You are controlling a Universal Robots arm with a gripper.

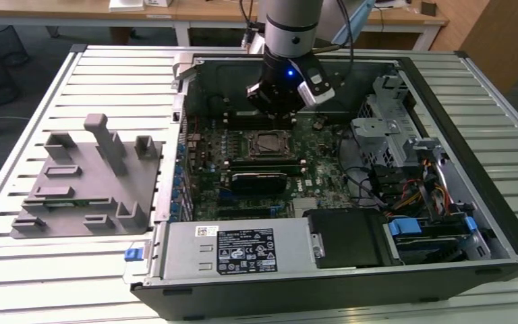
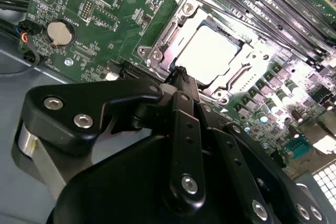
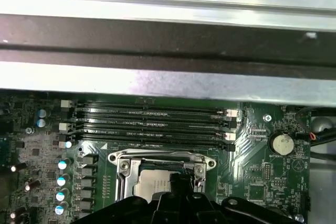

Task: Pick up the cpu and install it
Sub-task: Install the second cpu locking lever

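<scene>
The second wrist view is showing the cpu (image 2: 212, 55) lying flat in the socket (image 2: 210, 51) on the motherboard (image 2: 94, 3), its pale top plate glaring under the light. The gripper (image 2: 181, 74) is hanging just beside the cpu's edge, its black fingertips drawn together and grasping nothing. In the exterior view the gripper (image 1: 277, 116) is hovering inside the open computer case (image 1: 475, 169), a little above the socket (image 1: 268, 144). The grey tray (image 1: 88, 182) is sitting well apart, toward the exterior view's left.
</scene>
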